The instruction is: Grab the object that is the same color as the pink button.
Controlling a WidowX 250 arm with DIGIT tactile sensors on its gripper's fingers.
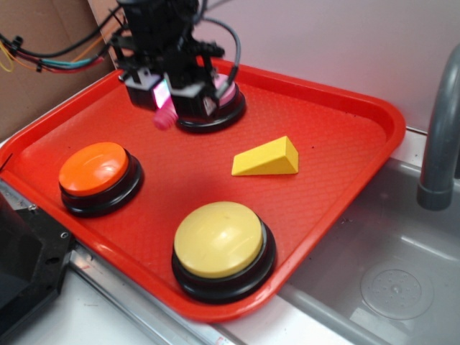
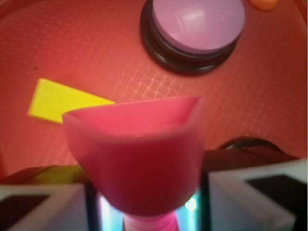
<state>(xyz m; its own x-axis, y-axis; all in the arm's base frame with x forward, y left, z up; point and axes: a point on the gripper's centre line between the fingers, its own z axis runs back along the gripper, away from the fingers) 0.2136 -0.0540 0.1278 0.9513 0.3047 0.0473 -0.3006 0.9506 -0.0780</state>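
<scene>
Gripper [image 1: 167, 95] is clamped on the pink bolt [image 1: 164, 118], holding it off the tray [image 1: 345, 108] surface at roughly 11 o'clock in the exterior view. Wrist view: bolt [image 2: 137, 159] fills the centre, flat head toward the camera, ribbed shaft pinched between the two white fingers [image 2: 43, 207] at 6 o'clock. Pink button [image 1: 228, 97] sits right behind the gripper in the exterior view, mostly hidden by it; in the wrist view it's clear at 12–1 o'clock [image 2: 198, 21]. Yellow wedge [image 1: 267, 158] lies near tray centre, well apart from the gripper. Orange button [image 1: 94, 169] is at 9 o'clock, yellow button [image 1: 218, 239] at 6 o'clock. Small orange piece [image 2: 263, 4] is just visible at the wrist frame's top edge, beside the pink button.
</scene>
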